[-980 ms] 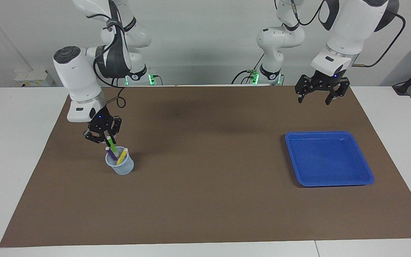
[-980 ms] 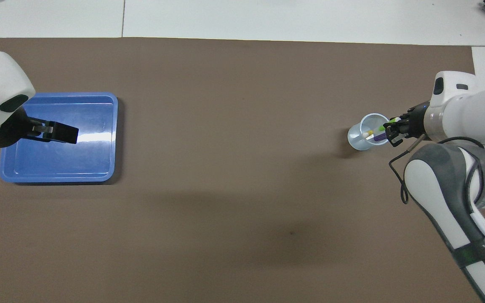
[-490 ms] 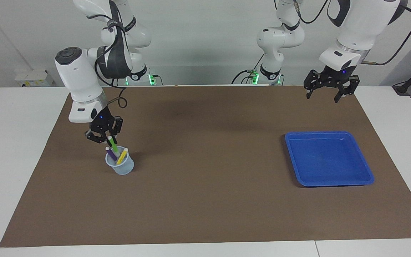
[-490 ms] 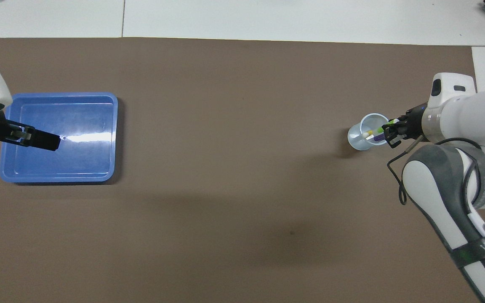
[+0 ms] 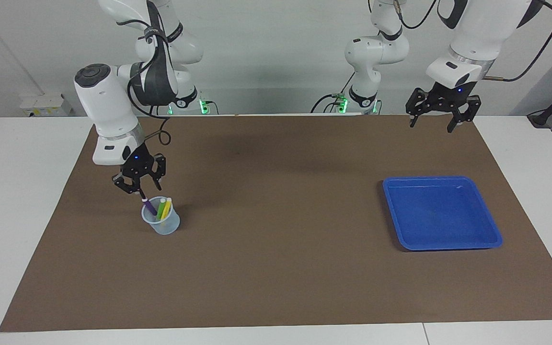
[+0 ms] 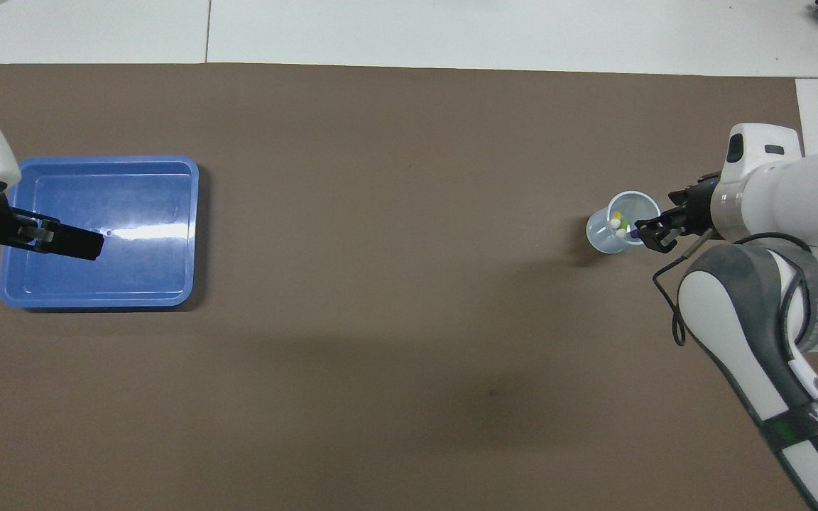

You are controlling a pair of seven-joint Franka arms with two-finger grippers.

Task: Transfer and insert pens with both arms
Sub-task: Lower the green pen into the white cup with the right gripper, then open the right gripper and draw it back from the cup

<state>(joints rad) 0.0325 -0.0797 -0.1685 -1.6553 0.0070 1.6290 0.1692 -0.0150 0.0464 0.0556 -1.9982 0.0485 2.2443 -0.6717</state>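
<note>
Over the translucent pale-blue plastic cup (image 5: 161, 221) holding the slim yellow, purple and green marker pens (image 5: 162, 208), the right gripper (image 5: 140, 185) hangs, fingers spread after release; left gripper (image 5: 441, 117) waits spread, high over the mat, at the blue plastic tray's end

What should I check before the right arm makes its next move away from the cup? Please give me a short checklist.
1. All pens in the cup: green pen, yellow pen and purple pen stand inside it: ok.
2. Jaws of the right arm open and holding nothing: ok.
3. Those jaws clear of the purple pen's top: cannot tell; they hang very close above it.
4. Cup upright on the mat: ok.
5. Jaws of the left arm open and holding nothing, raised at the tray's end of the table, away from the cup: ok.
</note>
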